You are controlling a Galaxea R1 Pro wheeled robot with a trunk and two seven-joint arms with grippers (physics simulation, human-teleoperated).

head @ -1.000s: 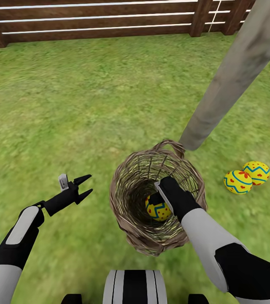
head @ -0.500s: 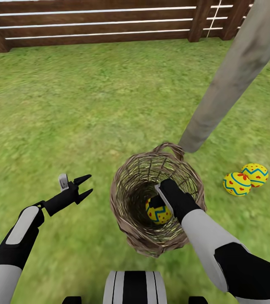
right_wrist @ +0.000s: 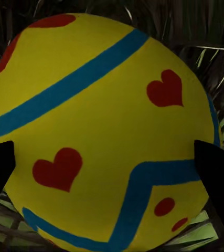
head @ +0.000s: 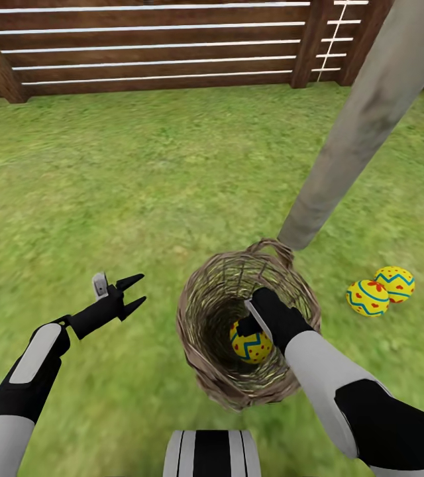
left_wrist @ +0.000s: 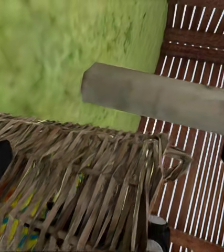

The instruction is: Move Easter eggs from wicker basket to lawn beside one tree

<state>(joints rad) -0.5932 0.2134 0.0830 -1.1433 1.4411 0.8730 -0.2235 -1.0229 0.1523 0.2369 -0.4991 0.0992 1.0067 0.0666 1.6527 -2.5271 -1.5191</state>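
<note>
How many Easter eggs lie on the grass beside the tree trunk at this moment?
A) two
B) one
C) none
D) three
A: two Easter eggs lie together on the lawn near the trunk, while the third egg is inside the wicker basket at the right hand.

no readable text, labels or numbers

A brown wooden fence (head: 146, 46) of horizontal slats runs across the far edge of the scene, held by thick upright posts (head: 308, 43), with pale light showing through the gaps between slats.
</note>
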